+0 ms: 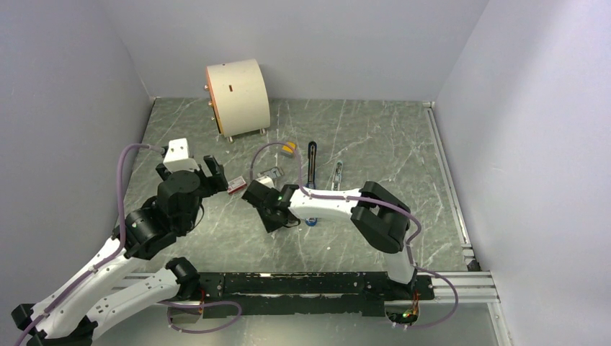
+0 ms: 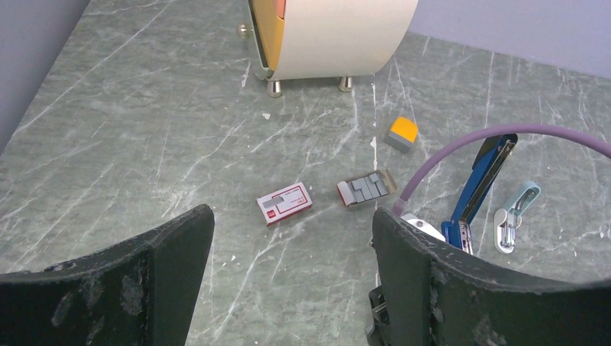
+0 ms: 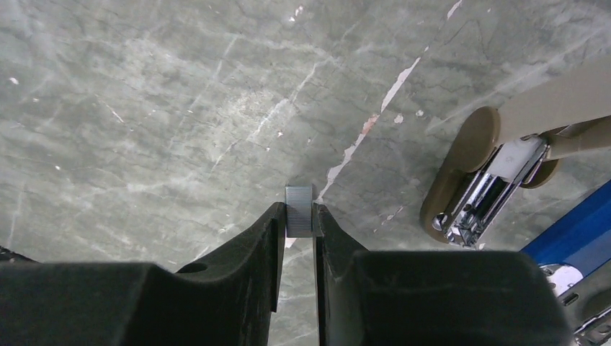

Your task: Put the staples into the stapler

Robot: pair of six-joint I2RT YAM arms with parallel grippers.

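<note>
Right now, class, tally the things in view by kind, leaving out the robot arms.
Blue stapler: 1
Staples strip: 1
Pale small tool: 1
Red-and-white box: 1
Open staple tray: 1
Orange-topped block: 1
Round beige cabinet: 1
Brown metal-jawed tool: 1
Total: 8

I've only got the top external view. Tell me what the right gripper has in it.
Observer: The right gripper is opening around the staples, a short grey strip between its fingertips.
Operator: Report the left gripper.
Observer: The left gripper is open, nothing held between its fingers.
Operator: Check the small tray.
Observer: The open tray beside the red-and-white box holds several more grey strips.
</note>
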